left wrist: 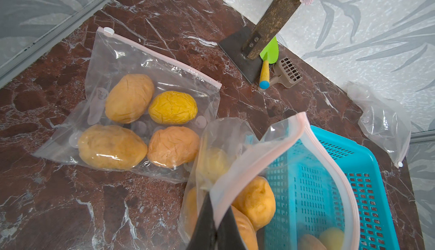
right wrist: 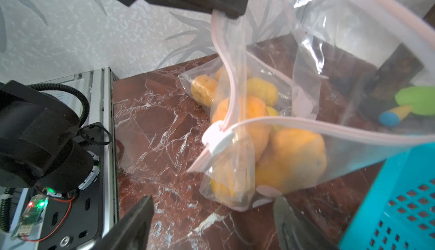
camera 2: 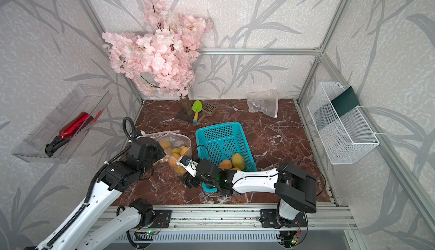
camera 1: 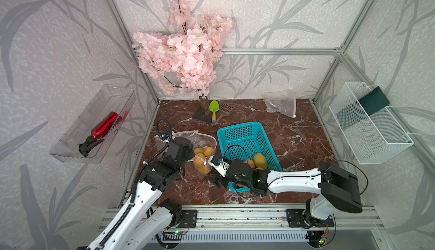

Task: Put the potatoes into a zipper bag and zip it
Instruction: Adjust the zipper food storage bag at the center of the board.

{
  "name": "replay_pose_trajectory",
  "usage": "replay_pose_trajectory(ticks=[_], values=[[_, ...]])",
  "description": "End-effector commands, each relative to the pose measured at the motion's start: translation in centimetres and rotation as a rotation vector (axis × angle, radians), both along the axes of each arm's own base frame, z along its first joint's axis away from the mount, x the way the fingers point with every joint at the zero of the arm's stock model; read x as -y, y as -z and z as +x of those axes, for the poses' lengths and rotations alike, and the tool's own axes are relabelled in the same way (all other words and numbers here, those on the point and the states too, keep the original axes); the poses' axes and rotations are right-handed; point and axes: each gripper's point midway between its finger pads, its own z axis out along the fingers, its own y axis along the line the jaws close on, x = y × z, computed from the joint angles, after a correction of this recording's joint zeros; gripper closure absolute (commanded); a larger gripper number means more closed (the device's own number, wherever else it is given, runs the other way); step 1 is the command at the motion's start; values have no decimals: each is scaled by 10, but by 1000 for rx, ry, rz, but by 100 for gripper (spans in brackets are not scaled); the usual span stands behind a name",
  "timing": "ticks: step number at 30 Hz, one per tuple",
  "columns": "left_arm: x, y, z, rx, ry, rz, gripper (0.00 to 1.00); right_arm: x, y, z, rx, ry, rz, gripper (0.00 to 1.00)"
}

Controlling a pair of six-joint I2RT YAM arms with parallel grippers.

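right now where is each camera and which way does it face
Top views: high over the front rail, looking down and back at the table; left arm and right arm show in both top views.
Left wrist: on the left arm, looking past the left gripper, shut on the held bag, toward the flat bag and basket.
Right wrist: on the right arm, facing the held bag past the open right gripper.
Shared: both wrist views show the held bag, basket and left gripper.
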Motion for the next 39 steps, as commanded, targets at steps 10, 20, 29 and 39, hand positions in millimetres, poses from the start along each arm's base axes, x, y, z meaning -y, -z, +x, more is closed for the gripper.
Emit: replay_pose_trajectory(ticks=[10,20,29,39], values=[[-1,4,-3,-10,-6,-15,100,-16,-17,17,166,49,132,38],[0,3,-3,-7,0,-24,100,-8,-33,13,164,68,170,74],[2,1,-4,2,5,-35,100,-1,-47,24,137,143,92,88],[10,-4,-4,43,47,-85,100,8,-75,24,85,165,13,87]])
